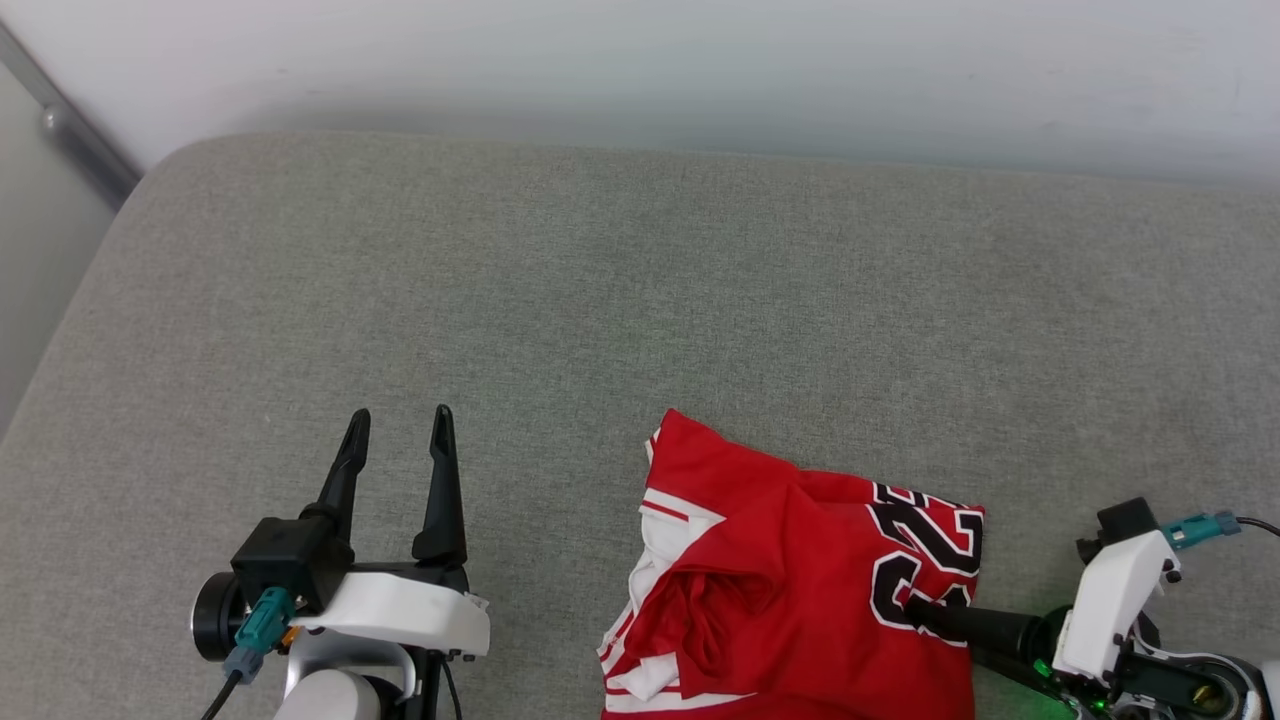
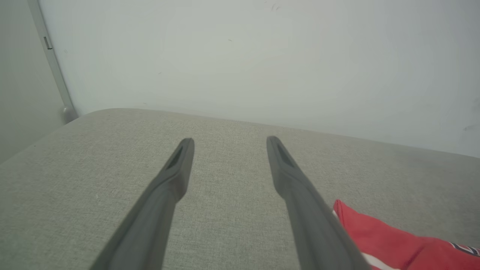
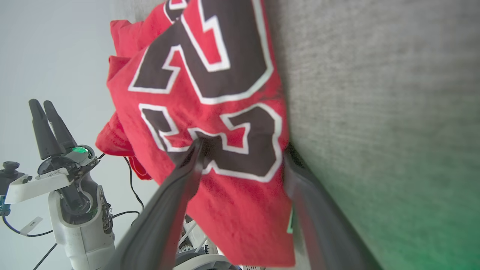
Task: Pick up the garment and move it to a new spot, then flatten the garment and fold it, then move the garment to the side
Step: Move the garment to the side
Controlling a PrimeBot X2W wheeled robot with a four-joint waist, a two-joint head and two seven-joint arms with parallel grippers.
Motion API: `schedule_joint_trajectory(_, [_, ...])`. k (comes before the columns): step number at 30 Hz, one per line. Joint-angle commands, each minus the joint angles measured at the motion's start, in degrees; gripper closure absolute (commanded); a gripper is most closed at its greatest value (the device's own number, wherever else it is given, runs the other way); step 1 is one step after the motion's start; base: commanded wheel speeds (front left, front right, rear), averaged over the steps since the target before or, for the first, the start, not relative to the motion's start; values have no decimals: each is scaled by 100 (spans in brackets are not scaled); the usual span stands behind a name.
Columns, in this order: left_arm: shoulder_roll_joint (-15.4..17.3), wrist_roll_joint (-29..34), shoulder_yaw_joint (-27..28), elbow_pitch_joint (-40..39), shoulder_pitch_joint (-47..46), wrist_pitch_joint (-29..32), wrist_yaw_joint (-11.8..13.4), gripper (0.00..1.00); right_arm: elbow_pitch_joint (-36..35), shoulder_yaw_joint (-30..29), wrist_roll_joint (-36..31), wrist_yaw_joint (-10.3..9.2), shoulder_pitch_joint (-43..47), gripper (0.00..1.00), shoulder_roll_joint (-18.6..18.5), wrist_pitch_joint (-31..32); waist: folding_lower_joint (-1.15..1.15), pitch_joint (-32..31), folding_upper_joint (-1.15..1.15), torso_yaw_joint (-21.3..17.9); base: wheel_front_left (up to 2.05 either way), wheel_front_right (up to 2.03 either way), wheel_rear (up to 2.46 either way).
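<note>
The garment (image 1: pixel 800 590), a red jersey with white trim and black numerals, lies crumpled on the grey cushion near its front edge, right of centre. My right gripper (image 1: pixel 940 632) reaches in from the right, open. In the right wrist view one of its fingers (image 3: pixel 187 176) rests on top of the numerals, and the other runs along the fabric's edge against the cushion, so the garment (image 3: pixel 240 213) lies between the right gripper's (image 3: pixel 243 148) jaws. My left gripper (image 1: pixel 400 415) hovers open and empty to the garment's left. The left gripper (image 2: pixel 229 141) has a corner of the garment (image 2: pixel 393 240) beside it.
The wide grey cushion (image 1: pixel 600 280) stretches back to a pale wall (image 1: pixel 640 60). A metal rail (image 1: pixel 70 135) runs down at the far left, past the cushion's rounded corner. My left gripper (image 3: pixel 41 103) and its arm stand off the cushion's front in the right wrist view.
</note>
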Motion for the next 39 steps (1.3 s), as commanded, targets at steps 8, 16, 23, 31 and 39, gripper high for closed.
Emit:
schedule_joint_trajectory(8, [-50, 89, 55, 96, 46, -39, -59, 0, -240, 621, -117, -8, -114, 100, -181, -435, 0, -228, 0, -186, 0, 0, 0])
schedule_joint_trajectory(16, [-107, 85, 115, 83, 238, -34, -120, 0, -955, 1850, -807, -7, -369, 100, -1171, -910, 0, -536, 0, -838, 0, 0, 0])
schedule_joint_trajectory(23, [-161, 159, 65, -20, 173, -28, -201, 0, -1045, 2561, -1618, -7, -921, 100, -2044, -1159, 0, -415, 0, -1663, 0, 0, 0])
schedule_joint_trajectory(31, [-15, 363, -54, -271, -236, 33, -296, 0, -505, 2685, -2297, -8, -1665, 100, -2576, -1816, 0, 314, 0, -2497, 0, 0, 0])
schedule_joint_trajectory(39, [245, 651, -233, -683, -1000, 455, -446, 0, 653, 2088, -2683, -8, -2518, 100, -2750, -2913, 0, 1378, 0, -2826, 0, 0, 0])
